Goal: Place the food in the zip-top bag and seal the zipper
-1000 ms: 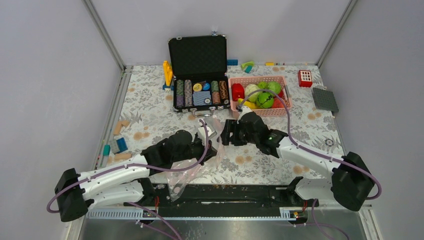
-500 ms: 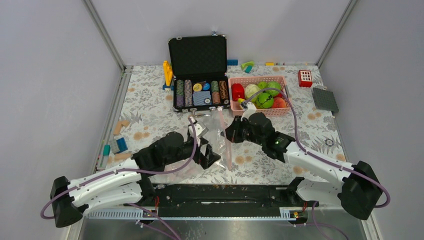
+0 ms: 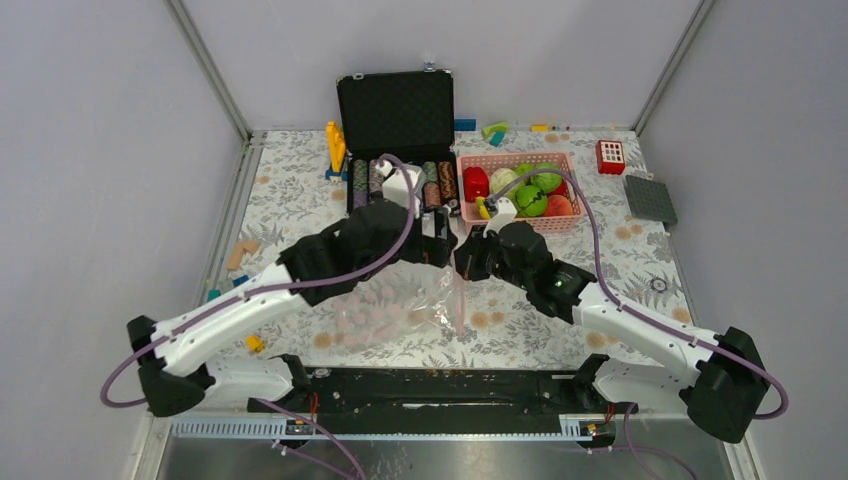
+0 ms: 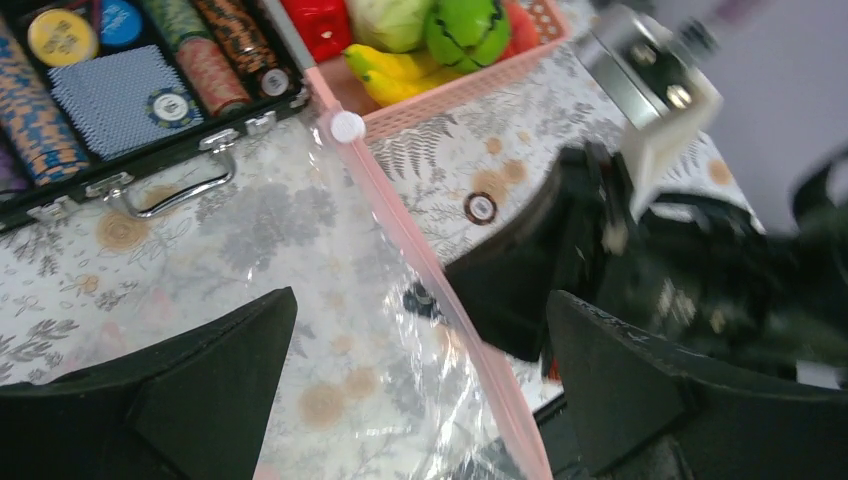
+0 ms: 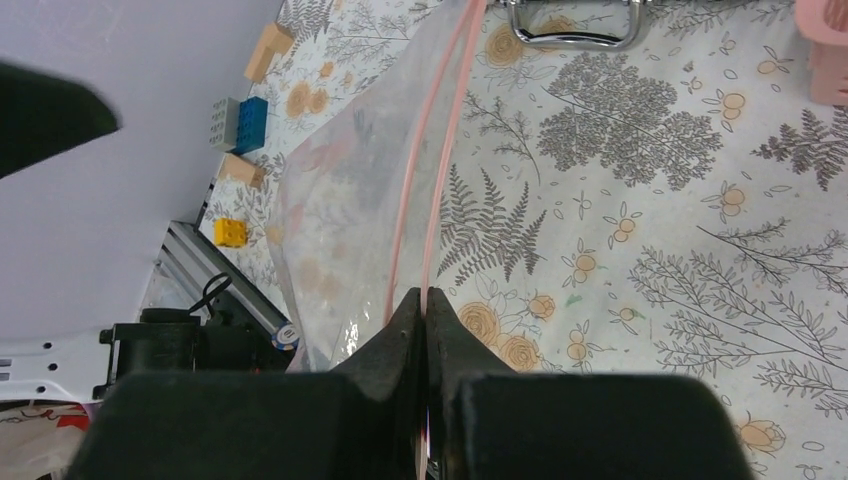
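Pink-edged clear plastic, caught mid-handover. Finds the zip-top bag (image 3: pixel 395 308) hanging from its zipper edge above the flowered table (image 3: pixel 620 250), between the two arms and just near of the poker-chip case (image 3: pixel 398 110), no longer bunched up and lifted by the near edge as a second ago. Finds the right gripper (image 5: pixel 427 297) pressed together on the zipper (image 5: pixel 440 180), pinching the two pink lines where they meet; stood spread and empty beside the bag a second ago. Finds the left gripper (image 4: pixel 420 300) spread wide and holding nothing, hovering over the bag's mouth with the white slider (image 4: pixel 347 126) just beyond; had clamped the film a second ago, then let go and swung far, toward the case. Leaves the food (image 3: pixel 530 195) all in the pink mesh basket (image 3: pixel 515 155), right of the case and well apart from the bag, with none of it visible inside the plastic. Reads as an early step: mouth now anchored on the right, left claw freed to part the lips or fetch produce. Calls for care, since pinching both strips together probably holds the mouth shut at that spot; filling not yet begun, sealing further off still.
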Controlling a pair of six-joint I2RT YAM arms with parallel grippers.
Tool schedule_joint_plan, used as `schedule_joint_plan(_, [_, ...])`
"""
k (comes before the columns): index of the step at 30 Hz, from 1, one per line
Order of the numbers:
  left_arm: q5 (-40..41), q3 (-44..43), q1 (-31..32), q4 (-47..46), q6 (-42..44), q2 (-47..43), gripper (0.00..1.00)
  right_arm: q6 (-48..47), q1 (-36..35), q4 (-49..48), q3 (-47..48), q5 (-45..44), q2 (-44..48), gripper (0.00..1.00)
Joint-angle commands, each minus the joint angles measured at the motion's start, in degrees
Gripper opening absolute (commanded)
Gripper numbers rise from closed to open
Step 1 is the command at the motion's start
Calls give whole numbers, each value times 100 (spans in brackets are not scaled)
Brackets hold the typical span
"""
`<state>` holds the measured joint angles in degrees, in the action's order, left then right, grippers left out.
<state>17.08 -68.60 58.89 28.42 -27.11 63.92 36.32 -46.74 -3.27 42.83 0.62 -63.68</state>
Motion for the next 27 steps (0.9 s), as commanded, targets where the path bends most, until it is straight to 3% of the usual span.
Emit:
schedule_joint_plan(1, [966, -865, 15, 1205, -703, 884, 99, -246, -181, -163, 298, -222, 135, 0])
schedule_joint_plan(11, [1035, -1221, 19, 1690, -1116, 1398, 99, -406, -283, -133, 284, -563, 251, 0])
schedule_joint_plan(27, [973, -1557, 12, 1753, -1207, 2034, 96, -325, -414, -630, 225, -221, 288, 0])
